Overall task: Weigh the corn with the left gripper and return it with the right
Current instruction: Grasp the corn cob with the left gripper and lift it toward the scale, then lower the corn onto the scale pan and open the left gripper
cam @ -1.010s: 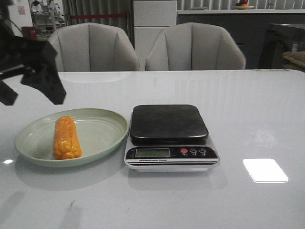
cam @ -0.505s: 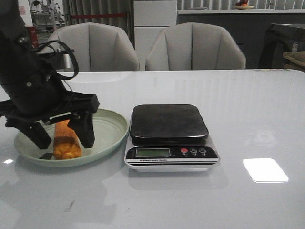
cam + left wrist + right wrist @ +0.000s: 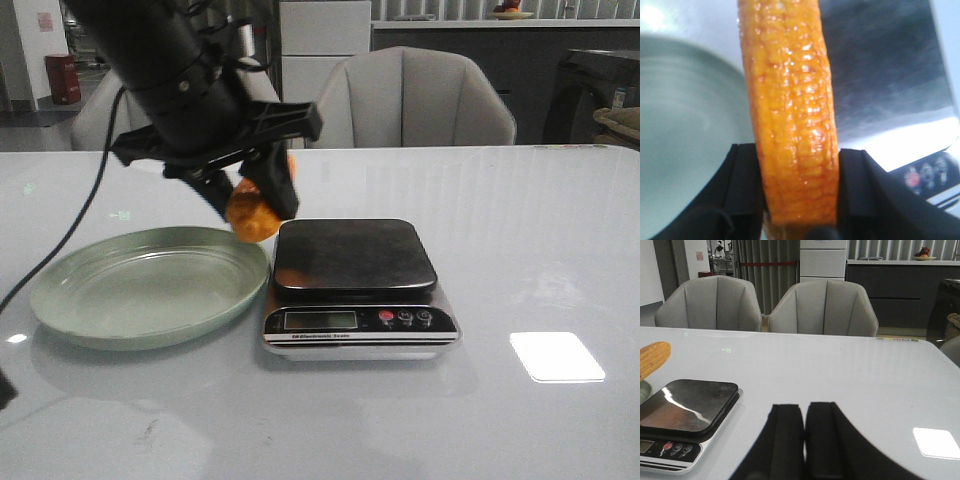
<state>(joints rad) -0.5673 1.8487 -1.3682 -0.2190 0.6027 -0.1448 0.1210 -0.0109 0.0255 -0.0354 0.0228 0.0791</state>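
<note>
My left gripper (image 3: 250, 195) is shut on the orange-yellow corn (image 3: 254, 217) and holds it in the air, above the gap between the pale green plate (image 3: 150, 285) and the scale (image 3: 355, 285). In the left wrist view the corn (image 3: 790, 115) fills the middle, clamped between both black fingers (image 3: 742, 185). The plate holds nothing. The scale's dark platform (image 3: 352, 255) has nothing on it. My right gripper (image 3: 803, 412) is part open and empty, high over the table to the right of the scale (image 3: 685, 415); it does not show in the front view. The corn's tip (image 3: 652, 357) shows in the right wrist view.
Two grey chairs (image 3: 410, 100) stand behind the table's far edge. The left arm's cable (image 3: 60, 230) hangs over the plate's left side. A bright light patch (image 3: 556, 356) lies on the table right of the scale.
My left gripper came down onto the corn in the plate, shut on it, and has lifted it up and to the right toward the scale. The plate now holds nothing.
</note>
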